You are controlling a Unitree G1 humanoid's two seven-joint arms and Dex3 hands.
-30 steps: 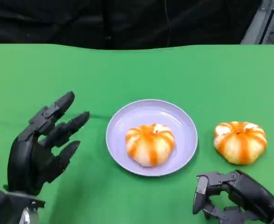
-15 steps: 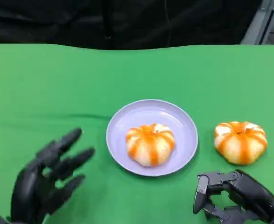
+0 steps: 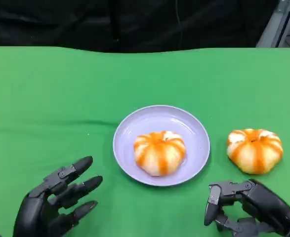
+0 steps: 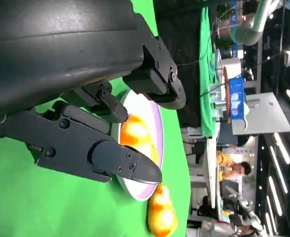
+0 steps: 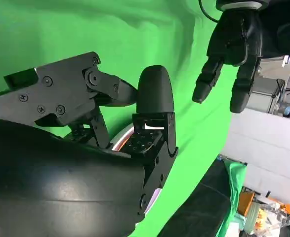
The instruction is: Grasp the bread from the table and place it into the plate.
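Nearest to us, our black left hand (image 3: 56, 205) sits low at the near left of the table, fingers spread apart and holding nothing, palm over the green cloth. Across from it at the near right, our black right hand (image 3: 246, 207) has its fingers curled in toward each other with nothing between them.

Just beyond that right hand lies a round white bun with orange stripes (image 3: 254, 150), resting on the bare cloth, beside the plate but apart from its rim. To its left, near the middle of the table, sits the pale lavender round plate (image 3: 135, 129), and a second orange-striped white bun (image 3: 159, 152) rests inside it, toward the near side.

From our left wrist we catch the plate edge-on with its bun, and the other bun past the rim on the cloth.

The smooth green cloth covering the table (image 3: 61, 89) runs flat to a far edge. Beyond it we see a dark, black backdrop (image 3: 135, 22), with a grey metal strut (image 3: 275, 22) slanting at the far right. The left wrist view also shows a lit room beyond, with a person in yellow (image 4: 231, 165) well off from the table.
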